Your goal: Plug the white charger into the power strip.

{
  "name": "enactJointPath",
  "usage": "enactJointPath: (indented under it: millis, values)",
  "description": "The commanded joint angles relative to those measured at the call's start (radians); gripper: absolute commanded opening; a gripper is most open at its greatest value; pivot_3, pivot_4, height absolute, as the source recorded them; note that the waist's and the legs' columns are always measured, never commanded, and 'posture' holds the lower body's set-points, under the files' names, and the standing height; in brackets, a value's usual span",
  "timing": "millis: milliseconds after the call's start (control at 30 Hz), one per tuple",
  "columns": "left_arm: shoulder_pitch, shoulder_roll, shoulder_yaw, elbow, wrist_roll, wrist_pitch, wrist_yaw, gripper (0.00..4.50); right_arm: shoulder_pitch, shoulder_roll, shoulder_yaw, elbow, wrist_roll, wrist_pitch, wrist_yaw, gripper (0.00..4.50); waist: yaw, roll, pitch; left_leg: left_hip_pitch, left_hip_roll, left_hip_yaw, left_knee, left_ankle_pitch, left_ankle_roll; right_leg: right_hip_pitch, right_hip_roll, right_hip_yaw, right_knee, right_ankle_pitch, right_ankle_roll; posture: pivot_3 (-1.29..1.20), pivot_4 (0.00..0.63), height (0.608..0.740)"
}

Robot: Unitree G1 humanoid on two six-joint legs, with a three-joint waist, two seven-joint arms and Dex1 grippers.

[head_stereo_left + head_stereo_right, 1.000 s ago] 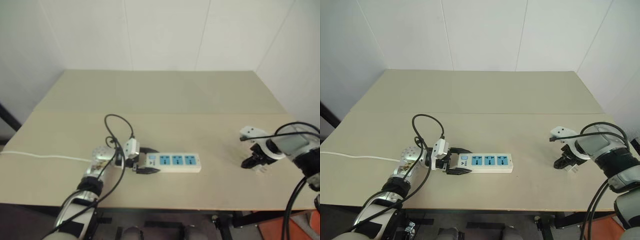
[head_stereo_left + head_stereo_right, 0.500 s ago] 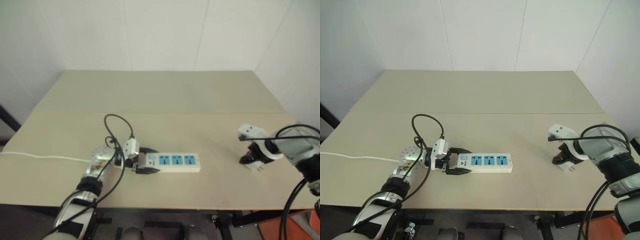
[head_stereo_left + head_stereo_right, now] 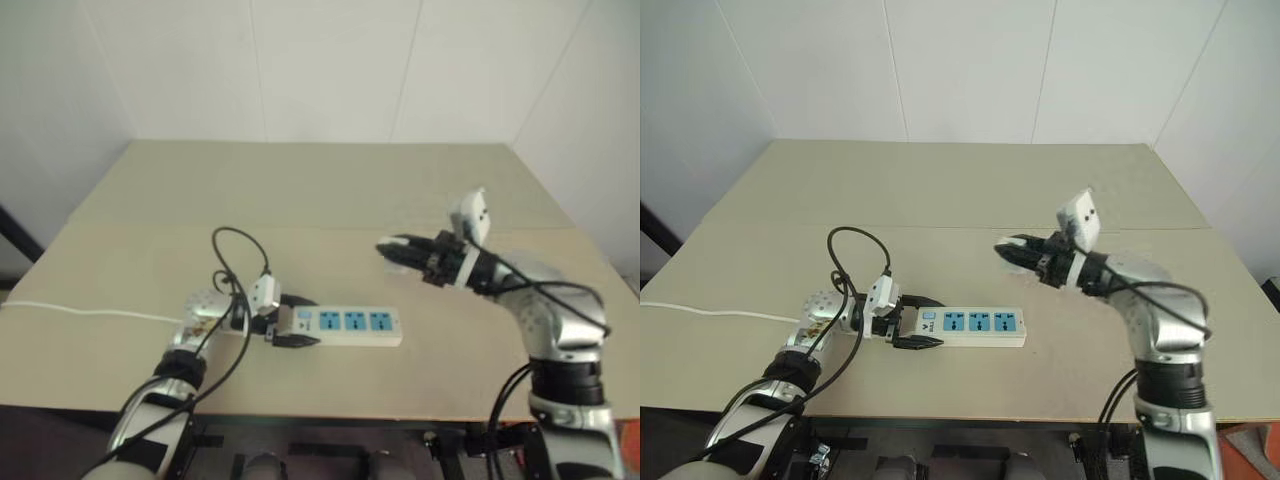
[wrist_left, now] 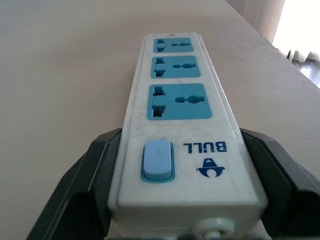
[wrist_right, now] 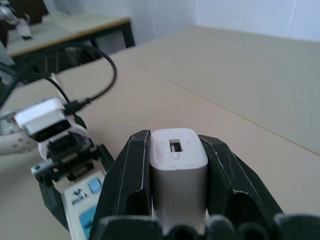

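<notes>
While the power strip (image 3: 345, 326) is lying flat on the table (image 3: 330, 190), low and left of centre in the head views, the left end effector (image 3: 287, 328) is gripping its switch end, one black finger (image 4: 82, 182) pressing each long side. Three blue socket faces are showing on top, running toward the right of the frame, all unoccupied. A blue switch sits at the held end, next to a printed logo. A thin white cord (image 3: 90, 314) is running from the left arm toward the left edge of the frame.

The right end effector (image 3: 1012, 249) is hovering above the table, right of centre in the head views, pointing toward the left of the frame. It is clenching the white charger (image 5: 178, 167) between its two black fingers (image 5: 131, 172); in the right wrist view the charger's port end is facing outward, a small rectangular slot showing. The charger is held clear of the table, above and to the right of the strip's far end, well apart from the sockets.

A black cable (image 3: 235, 262) is looping above the left wrist. The prongs cannot be made out.
</notes>
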Motion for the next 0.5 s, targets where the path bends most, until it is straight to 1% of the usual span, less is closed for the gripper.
enactJointPath:
  millis: [33,133,233,500]
  values:
    - [0.007,0.006,-0.042,0.025,0.042,0.022,-0.025,3.29,0.024,0.078,0.02,-0.013,0.079,-0.161,0.077,1.16,-0.001,0.0,0.0,0.0,0.0,0.0,0.0,0.0,0.0,0.0,0.0,0.0,0.0,0.0,0.0,0.0,0.15,0.74]
    - [0.006,0.01,-0.044,0.026,0.042,0.022,-0.034,3.29,0.015,0.114,0.06,0.054,0.098,-0.198,0.134,1.16,-0.001,0.0,0.0,0.0,0.0,0.0,0.0,0.0,0.0,0.0,0.0,0.0,0.0,0.0,0.0,0.0,0.15,0.74]
    - [0.011,0.012,-0.049,0.02,0.042,0.024,-0.04,3.29,0.002,0.136,0.12,0.132,0.063,-0.283,0.183,1.16,-0.002,0.0,0.0,0.0,0.0,0.0,0.0,0.0,0.0,0.0,0.0,0.0,0.001,0.0,0.0,0.0,0.15,0.74]
    - [0.025,0.013,-0.053,-0.006,0.041,0.03,-0.038,3.29,-0.025,0.147,0.215,0.286,0.004,-0.438,0.282,1.16,-0.004,0.0,0.0,0.0,0.0,0.0,-0.001,0.0,0.0,0.0,0.0,0.0,0.001,0.0,0.0,0.0,0.15,0.74]
